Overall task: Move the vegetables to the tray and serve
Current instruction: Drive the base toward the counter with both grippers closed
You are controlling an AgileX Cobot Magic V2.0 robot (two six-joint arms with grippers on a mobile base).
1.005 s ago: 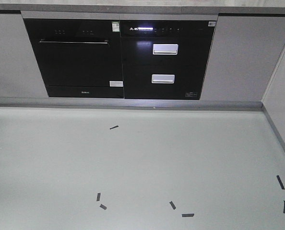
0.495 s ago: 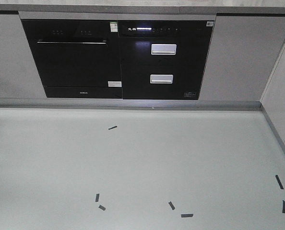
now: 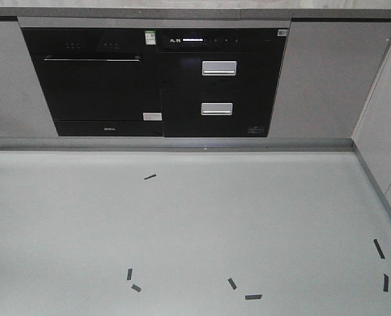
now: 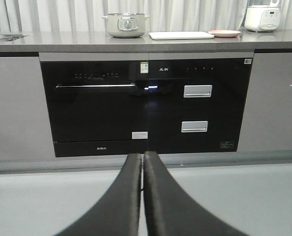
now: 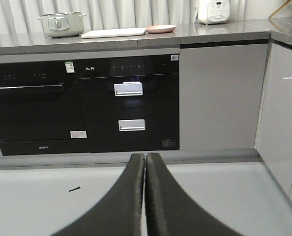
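The cream-white tray [image 4: 181, 35] lies flat on the grey counter, seen edge-on; the right wrist view shows the tray [image 5: 112, 33] too. Beside it on its right sits a round pink plate [image 4: 224, 33], also the pink plate [image 5: 160, 29]. The vegetables are hidden from these low angles. My left gripper [image 4: 142, 158] is shut with nothing in it, held over the floor well short of the cabinets. My right gripper [image 5: 145, 158] is likewise shut and empty. Neither gripper shows in the front view.
A pale green pot [image 4: 126, 23] stands left of the tray, a white rice cooker [image 4: 262, 17] at the right. Below the counter are a black oven [image 3: 97, 79] and drawer appliance [image 3: 218, 85]. Black tape marks [image 3: 149, 176] dot the grey floor. A side cabinet [image 3: 386, 131] closes the right.
The cabinets and floor marks have shifted left and slightly down in the front view, so the base has moved rightward relative to the counter.
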